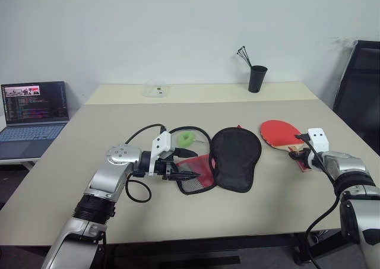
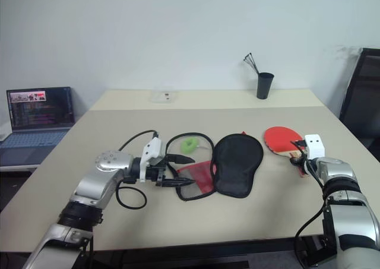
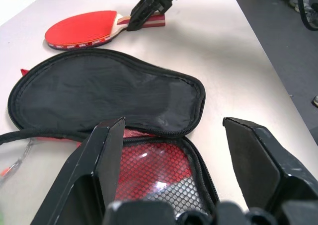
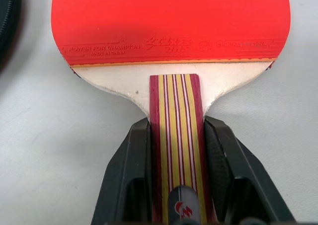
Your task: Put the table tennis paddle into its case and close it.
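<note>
Lying flat, the table tennis paddle (image 1: pixel 280 133) points its handle toward the right end effector (image 1: pixel 298 157).

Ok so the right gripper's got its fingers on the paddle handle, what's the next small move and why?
Probably lift the paddle slightly off the table. The right gripper has both fingers pressed against the handle's sides while the blade lies flat, and the case lies unzipped and spread open beside it, near the left gripper, whose fingers stand apart over the mesh half.

Light is bright and even, shadows on the table (image 1: pixel 273 215) are soft; a small glare sits on the case (image 3: pixel 160 185) mesh.
</note>
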